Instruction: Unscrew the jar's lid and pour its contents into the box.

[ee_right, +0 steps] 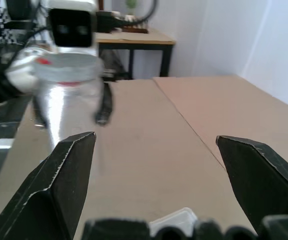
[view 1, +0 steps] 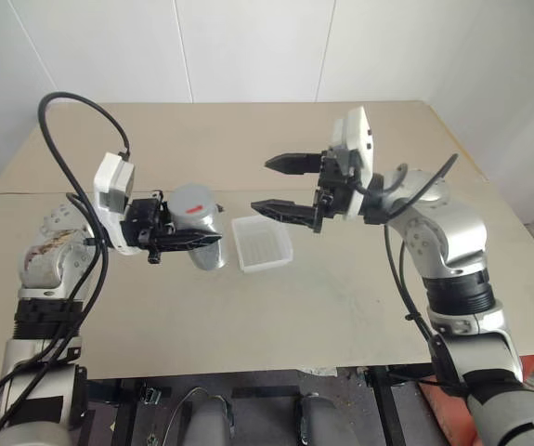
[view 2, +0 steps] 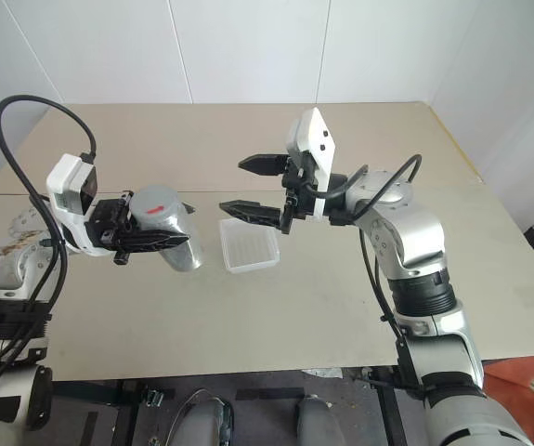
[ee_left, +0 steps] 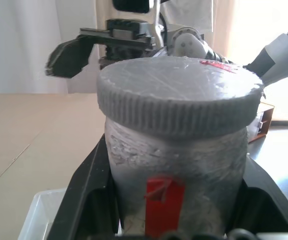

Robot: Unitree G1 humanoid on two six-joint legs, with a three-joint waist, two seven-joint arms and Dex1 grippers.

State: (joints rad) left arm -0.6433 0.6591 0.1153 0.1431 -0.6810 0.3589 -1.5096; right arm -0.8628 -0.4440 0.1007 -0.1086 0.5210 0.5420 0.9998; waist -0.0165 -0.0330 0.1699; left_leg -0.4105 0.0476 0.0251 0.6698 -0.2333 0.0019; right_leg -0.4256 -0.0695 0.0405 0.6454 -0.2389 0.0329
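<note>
Two head views show both arms raised over the bench (view 1: 341, 307), and the left wrist view adds the lid's (ee_left: 179, 95) ribbed edge, still seated on the jar (view 1: 197, 223). Left gripper (view 1: 188, 232) fingers are clamped on the silvery, red-marked jar, held above the bench beside the box (view 1: 262, 243). Right gripper (view 1: 290, 186) fingers are spread wide, empty, facing the jar.

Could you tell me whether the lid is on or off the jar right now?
On. The ribbed grey lid sits on the jar, which the left tool holds above the table.
</note>
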